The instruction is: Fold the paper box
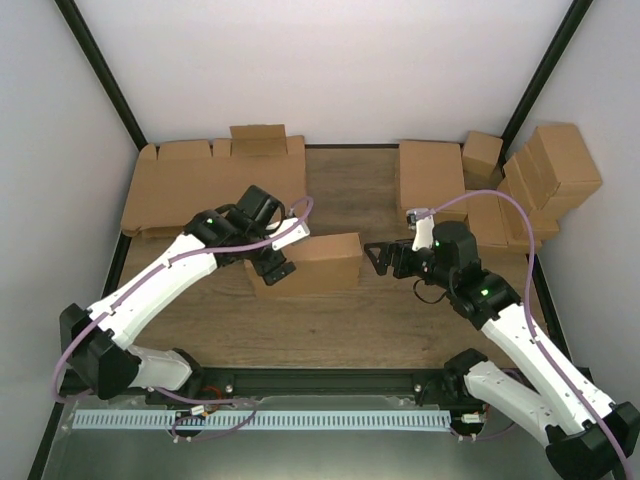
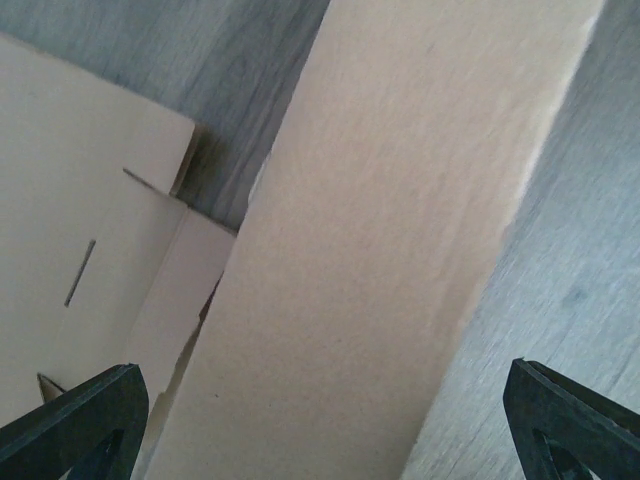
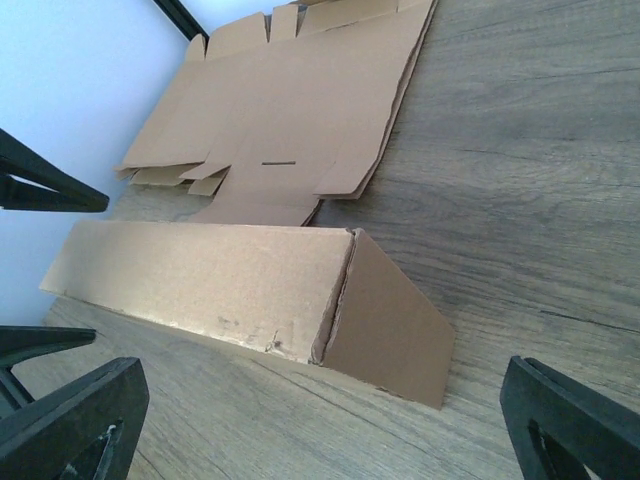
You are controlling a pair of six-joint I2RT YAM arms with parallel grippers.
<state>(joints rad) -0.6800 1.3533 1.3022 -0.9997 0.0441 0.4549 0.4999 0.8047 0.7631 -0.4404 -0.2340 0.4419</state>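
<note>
Brown corrugated cardboard paper box (image 1: 310, 262), long and closed, lying mid wooden tabletop (image 1: 350, 320) between both grippers. Left gripper (image 1: 274, 266) poised above its left end, right gripper (image 1: 379, 257) facing its right end; jaws of both wide, gripping nothing, probably with folding finished.

Both arms are the same build: glossy white shells on the long links, chunky black joints in between. Going up from the black rail (image 1: 340, 382) they're bolted to, the left arm (image 1: 150, 290) and right arm (image 1: 520, 345) each have a lilac cable (image 1: 75, 350) running loose alongside and a tiny green light (image 1: 205, 220) glowing farther from the rail. There's a white camera block (image 1: 422, 232) by each wrist. The left tool (image 1: 272, 265) and right tool (image 1: 378, 255) are all black, with wedge-shaped fingers (image 3: 80, 420).
</note>
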